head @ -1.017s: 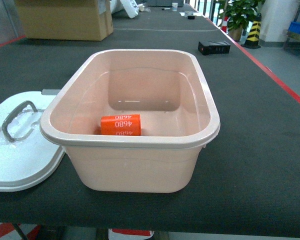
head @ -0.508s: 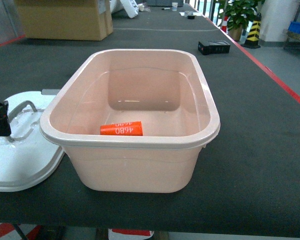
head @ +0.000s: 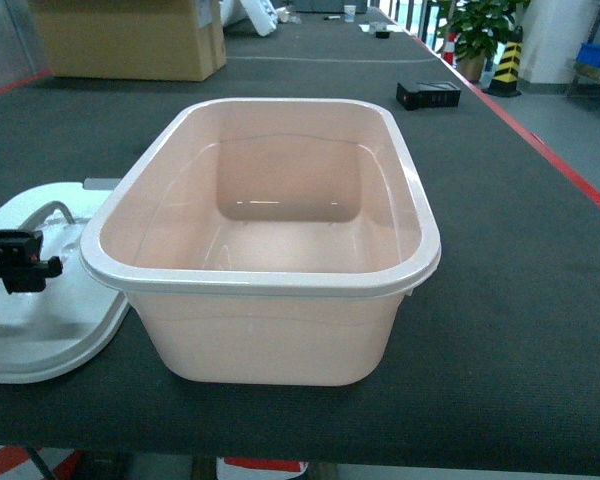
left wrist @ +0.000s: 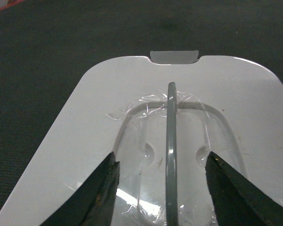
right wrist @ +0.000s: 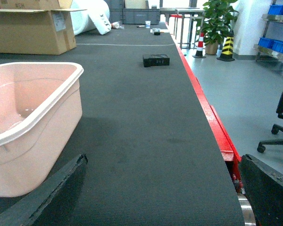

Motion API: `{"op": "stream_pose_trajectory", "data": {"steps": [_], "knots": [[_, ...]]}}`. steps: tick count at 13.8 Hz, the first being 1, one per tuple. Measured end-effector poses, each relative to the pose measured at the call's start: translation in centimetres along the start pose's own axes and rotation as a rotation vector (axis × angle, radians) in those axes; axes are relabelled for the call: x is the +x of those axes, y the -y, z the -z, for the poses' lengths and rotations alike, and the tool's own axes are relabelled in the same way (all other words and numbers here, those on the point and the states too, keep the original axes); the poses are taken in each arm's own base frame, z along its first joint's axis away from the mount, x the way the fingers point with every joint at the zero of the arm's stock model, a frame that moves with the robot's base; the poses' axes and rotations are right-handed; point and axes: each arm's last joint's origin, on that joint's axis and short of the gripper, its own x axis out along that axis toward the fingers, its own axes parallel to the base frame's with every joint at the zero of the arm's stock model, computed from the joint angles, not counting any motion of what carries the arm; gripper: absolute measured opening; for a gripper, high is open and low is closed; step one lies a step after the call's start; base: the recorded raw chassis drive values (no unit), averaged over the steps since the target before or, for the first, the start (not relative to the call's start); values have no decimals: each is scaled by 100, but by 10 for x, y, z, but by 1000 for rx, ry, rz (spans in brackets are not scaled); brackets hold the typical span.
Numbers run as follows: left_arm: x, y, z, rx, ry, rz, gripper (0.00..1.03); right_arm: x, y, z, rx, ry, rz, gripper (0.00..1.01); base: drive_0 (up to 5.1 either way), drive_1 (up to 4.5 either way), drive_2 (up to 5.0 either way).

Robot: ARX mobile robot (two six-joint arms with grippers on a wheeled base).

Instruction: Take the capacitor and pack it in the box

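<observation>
Pink tub [head: 280, 330], rolled rim, stands near the table's [head: 520, 300] front edge; no capacitor or writing shows. Left gripper [left wrist: 162, 188] closing over the white lid's [left wrist: 85, 122] grey handle [left wrist: 171, 155]; right gripper [right wrist: 162, 188] wide, empty.

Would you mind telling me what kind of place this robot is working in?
Probably a warehouse or factory floor. The tub sits on a long dark workbench edged in red, with a carton at its far end, blue bins on shelving, and a striped safety cone on the grey floor.
</observation>
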Motion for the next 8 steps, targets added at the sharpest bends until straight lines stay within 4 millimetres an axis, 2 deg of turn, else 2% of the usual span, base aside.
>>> {"op": "stream_pose_trajectory", "data": {"steps": [2,3,4,6,8], "knots": [[4,0,3,0,-4,4,28,0,0,0,0,0,0,98,0,0,0],[7,0,1,0,5,9,10,0,0,0,0,0,0,98,0,0,0],[8,1,1,1,6,19,2,0,0,0,0,0,0,98,0,0,0],[7,-1,-1,-6,0,5,2,0,0,0,0,0,0,98,0,0,0],[-7,-13,-21,-32,0,-49,2,0,0,0,0,0,0,98,0,0,0]]}}
